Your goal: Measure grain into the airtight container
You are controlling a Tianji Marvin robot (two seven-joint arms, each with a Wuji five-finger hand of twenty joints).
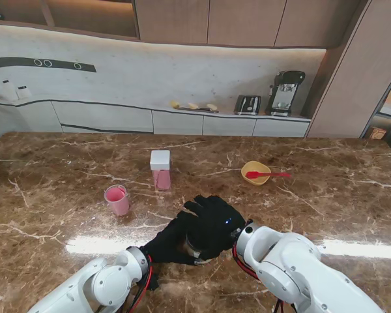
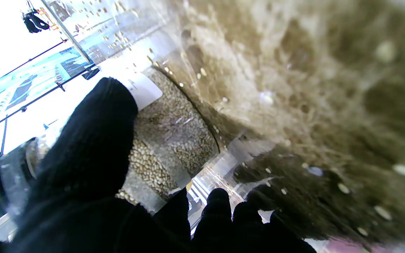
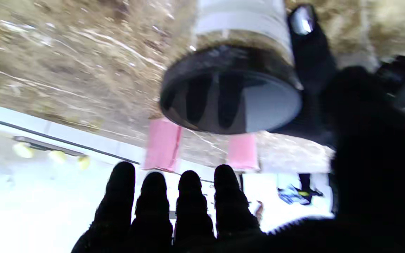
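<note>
Both gloved hands meet at a grain jar (image 1: pixel 197 246) near the robot's edge of the table (image 1: pixel 326 195), roughly midway between the two arms. The left hand (image 1: pixel 173 242) grasps the jar's clear body; its wrist view shows the thumb (image 2: pixel 93 140) pressed on the wall with pale grain (image 2: pixel 174 133) packed behind it. The right hand (image 1: pixel 215 218) hovers over the dark lid (image 3: pixel 230 95), its four fingers (image 3: pixel 188 203) straight and spread, holding nothing that can be seen; whether the palm touches the lid cannot be told.

The jar's long axis looks tilted in the wrist views, lid toward the right hand, though in the stand view the hands hide it.

Farther from the robot and to the left stand a pink cup (image 1: pixel 117 199) and a pink container (image 1: pixel 160 169) with a white lid, well apart from the jar. A yellow bowl (image 1: pixel 255 172) with a red spoon (image 1: pixel 267 175) sits farther off to the right.

The lid probably has to come off first: the right hand is placed for that while the left steadies the body. The pour would then go forward and left, toward the cup, which lies on the left hand's side.
</note>
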